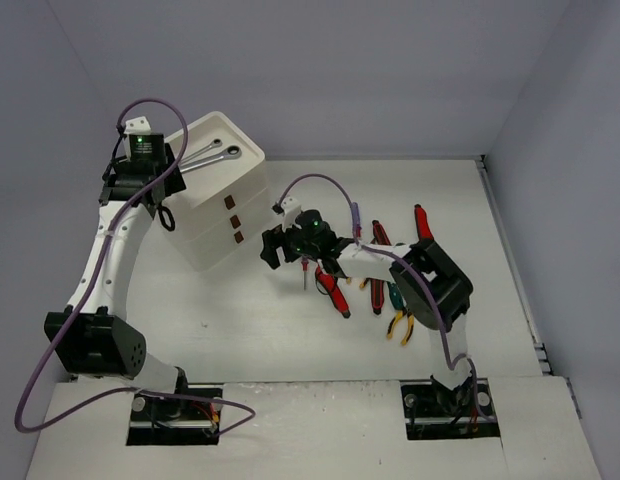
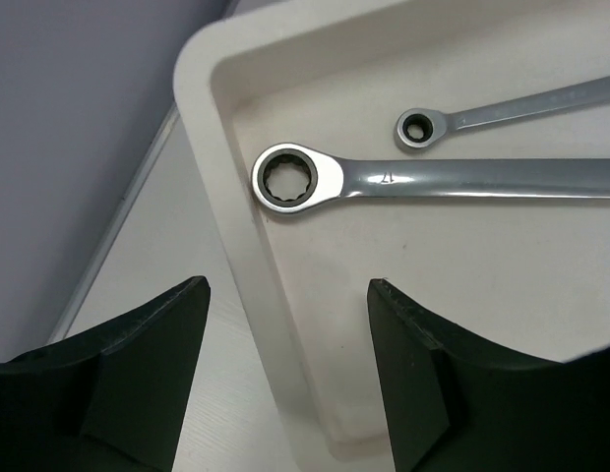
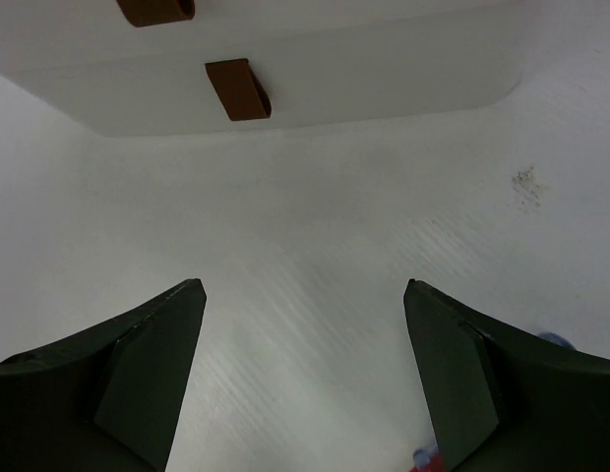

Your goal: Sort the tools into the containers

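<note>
Wrenches [image 2: 433, 179], 2 silver ones, lie in the tray [image 2: 202, 108] atop the white drawer box [image 1: 225, 215], just beyond the left gripper [image 2: 285, 290], whose jaws stand apart and empty over the tray's rim. The right gripper [image 3: 305, 285], jaws apart and empty, hangs above the table [image 3: 315, 216] facing a brown drawer tab [image 3: 238, 88]. The other tools [image 1: 375, 280] lie beneath its arm.

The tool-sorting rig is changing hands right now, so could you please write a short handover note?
Left gripper: open, empty, over the top tray rim.
Right gripper: open, empty, low over the table before the drawer box.
Done: large wrench and small wrench lie in the tray.
Left: pile of pliers, cutters and screwdrivers on the table right of the box; drawers look shut.
</note>
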Controlling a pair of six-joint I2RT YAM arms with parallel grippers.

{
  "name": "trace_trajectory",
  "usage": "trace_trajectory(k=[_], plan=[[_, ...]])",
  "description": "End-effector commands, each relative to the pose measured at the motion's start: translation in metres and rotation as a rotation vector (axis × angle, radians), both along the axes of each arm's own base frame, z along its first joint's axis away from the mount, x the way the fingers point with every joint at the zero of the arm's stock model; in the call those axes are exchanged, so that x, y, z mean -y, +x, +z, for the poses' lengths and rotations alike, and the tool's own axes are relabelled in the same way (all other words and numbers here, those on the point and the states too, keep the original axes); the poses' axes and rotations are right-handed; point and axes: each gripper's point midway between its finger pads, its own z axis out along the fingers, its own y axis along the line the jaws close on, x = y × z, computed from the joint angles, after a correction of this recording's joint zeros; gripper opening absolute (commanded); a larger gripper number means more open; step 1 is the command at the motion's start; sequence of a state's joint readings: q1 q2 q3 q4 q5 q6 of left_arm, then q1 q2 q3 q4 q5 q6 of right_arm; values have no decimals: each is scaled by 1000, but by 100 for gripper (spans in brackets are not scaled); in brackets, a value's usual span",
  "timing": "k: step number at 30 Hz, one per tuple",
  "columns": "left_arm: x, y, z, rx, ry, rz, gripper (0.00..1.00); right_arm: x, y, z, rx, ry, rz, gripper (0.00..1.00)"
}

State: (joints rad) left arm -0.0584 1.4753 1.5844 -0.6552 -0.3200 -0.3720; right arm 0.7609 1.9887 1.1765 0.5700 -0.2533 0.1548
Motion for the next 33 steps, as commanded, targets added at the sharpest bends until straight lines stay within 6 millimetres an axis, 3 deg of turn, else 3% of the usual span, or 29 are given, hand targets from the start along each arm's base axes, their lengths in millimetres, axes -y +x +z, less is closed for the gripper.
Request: trace_trajectory(k=[1,5,7,16,24,33], plan=[[-1,8,16,86,-75,54,61,-40,31,53,162,164,24,79],[-4,13,11,82,-91,75,61,-51,44,42,174,172,10,78],[-5,16,5,70,-103,81,55,-58,50,44,183,184,7,77],[-9,10,-8,54,-142,114,1,-80,63,30,214,179,-16,74],[-3,7,-7,69,-192,113,0,-106,59,33,240,199,-2,70],[5,6,-17,73,-285,156,0,-119,53,44,271,214,-35,67]])
